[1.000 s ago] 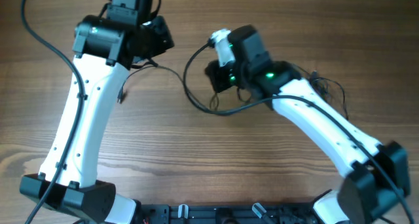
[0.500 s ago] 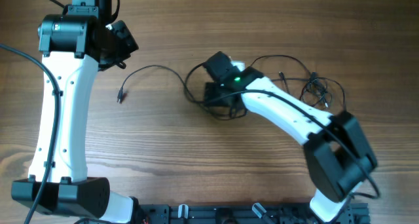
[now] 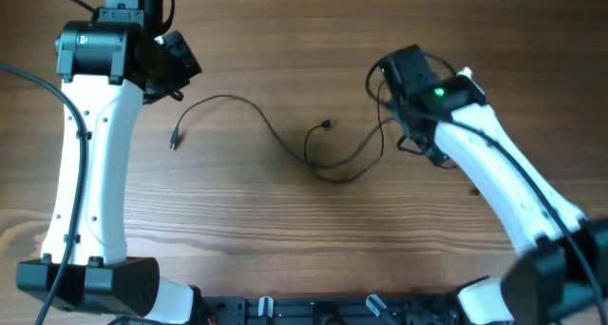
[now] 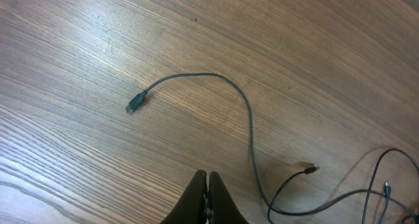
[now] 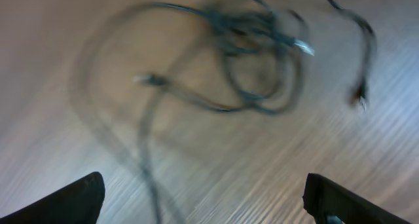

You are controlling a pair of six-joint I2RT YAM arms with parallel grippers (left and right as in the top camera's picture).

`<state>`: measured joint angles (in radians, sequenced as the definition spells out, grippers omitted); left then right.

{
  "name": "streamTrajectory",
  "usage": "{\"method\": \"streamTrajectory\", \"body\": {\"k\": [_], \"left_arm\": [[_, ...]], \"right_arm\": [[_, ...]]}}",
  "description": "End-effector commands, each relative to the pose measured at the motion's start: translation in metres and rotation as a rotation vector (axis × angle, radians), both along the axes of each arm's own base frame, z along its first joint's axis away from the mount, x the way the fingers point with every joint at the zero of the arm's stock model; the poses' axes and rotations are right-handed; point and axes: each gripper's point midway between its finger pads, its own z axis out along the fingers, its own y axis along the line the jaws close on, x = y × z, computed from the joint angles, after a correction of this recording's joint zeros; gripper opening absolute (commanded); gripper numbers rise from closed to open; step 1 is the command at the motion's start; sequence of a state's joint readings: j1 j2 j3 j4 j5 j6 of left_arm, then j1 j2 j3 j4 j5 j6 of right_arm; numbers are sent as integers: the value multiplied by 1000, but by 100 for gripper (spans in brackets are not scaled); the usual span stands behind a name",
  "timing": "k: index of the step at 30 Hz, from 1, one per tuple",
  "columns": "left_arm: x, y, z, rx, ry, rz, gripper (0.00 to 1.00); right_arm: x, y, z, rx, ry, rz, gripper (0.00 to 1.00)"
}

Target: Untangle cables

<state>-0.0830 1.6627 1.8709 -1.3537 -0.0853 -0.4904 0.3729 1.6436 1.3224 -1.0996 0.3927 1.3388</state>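
A dark cable [image 3: 224,98] lies loose on the wooden table, from a plug [image 3: 174,139] at the left over an arc to a loop [image 3: 328,170] in the middle. In the left wrist view the same cable [image 4: 248,116] ends at its plug [image 4: 133,105]. My left gripper [image 4: 207,182] hovers above the table, shut on nothing. At the right, a tangle of thin cables [image 5: 255,60] lies blurred below my right gripper [image 5: 204,185], which is open and empty. In the overhead view the right arm [image 3: 418,87] hides most of that tangle.
The left arm [image 3: 95,125] stands along the table's left side, its wrist at the far edge. A second plug end [image 4: 313,168] lies beside the loop. Both arm bases sit at the table's front edge [image 3: 304,311].
My right gripper has opened, let go of the cable in the middle and swung right over the tangle. The left arm moved left a second ago and has stayed still since.
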Motion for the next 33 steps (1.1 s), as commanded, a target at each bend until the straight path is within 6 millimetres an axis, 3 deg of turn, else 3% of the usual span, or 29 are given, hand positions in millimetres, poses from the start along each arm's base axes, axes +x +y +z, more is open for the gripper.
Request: {"method": "streamTrajectory", "body": {"k": [1,5,6,9,12,17,25,26,27,28,29,31,33], "left_arm": [[-2,4,-1,19,10,-4,4],[-6,5,-3,21,29,-5,4],[-7,5,-3,22,34,-5,4],[-10,5,-5,23,48,-5,4],[-12,5,-6,24,57,-5,4],[-14,5,-6,23,63,-5,4],[-20,4,-8,26,89,-9,4],[-20,4,-8,25,91,-8,4],[-20,4,-8,26,91,-9,4],[-20,4,-8,26,91,-9,4],[-20,4,-9,25,92,-9,4],[-20,4,-8,23,91,-6,4],[-18,1,-8,10,85,-11,4]], "right_arm": [[-6,-10,-33,60,6,-382,100],[-8,-27,-54,151,5,-725,99],[-7,-35,-54,161,-14,-807,95],[2,-63,-54,188,-60,-926,86],[7,-90,-56,233,-83,-1021,89],[2,-120,-62,218,-68,-1093,92],[8,-122,-104,175,23,-1013,92],[14,-122,-110,176,30,-961,80],[19,-123,-115,176,36,-908,55],[26,-122,-119,177,45,-827,20],[30,-121,-120,183,48,-773,4],[44,-111,-119,227,73,-538,4],[72,-90,-113,319,48,-223,4]]}}
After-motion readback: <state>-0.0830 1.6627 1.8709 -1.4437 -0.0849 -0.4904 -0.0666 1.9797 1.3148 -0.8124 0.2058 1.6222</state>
